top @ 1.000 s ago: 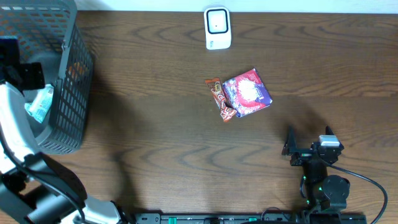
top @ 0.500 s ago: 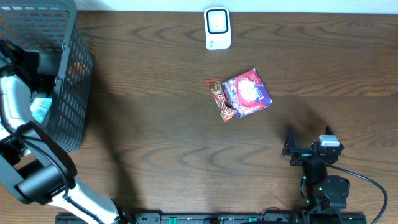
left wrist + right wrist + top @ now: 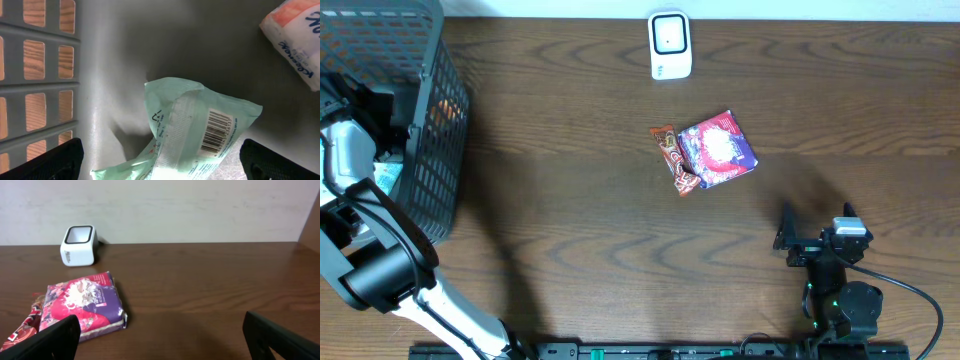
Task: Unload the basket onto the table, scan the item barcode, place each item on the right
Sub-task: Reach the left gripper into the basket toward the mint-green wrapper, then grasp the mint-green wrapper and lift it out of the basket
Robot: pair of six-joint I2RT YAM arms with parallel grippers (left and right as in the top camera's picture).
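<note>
At the front edge of the tabletop [image 3: 580,250], on the right side, the right arm [image 3: 830,262] sits low and folded. Its jaws are wide with nothing between them; I think it is parked there so that it is not in the way. Further in, at the middle, a purple packet [image 3: 718,148] and a snack bar [image 3: 675,160] lie touching each other, apart from both arms. On the left, the left arm [image 3: 350,170] reaches down into the gray basket [image 3: 432,130]. Its jaws are also wide and hold nothing. They hang on either side of a green packet [image 3: 200,130], which lies crumpled on the basket floor with its barcode [image 3: 218,131] facing up. This packet seems to be the item to scan, and the jaws look ready to close on it. A white and orange pack [image 3: 295,40] lies near it. At the far edge stands the white scanner [image 3: 669,44], well apart from the basket, so the packet would have to be carried there.
</note>
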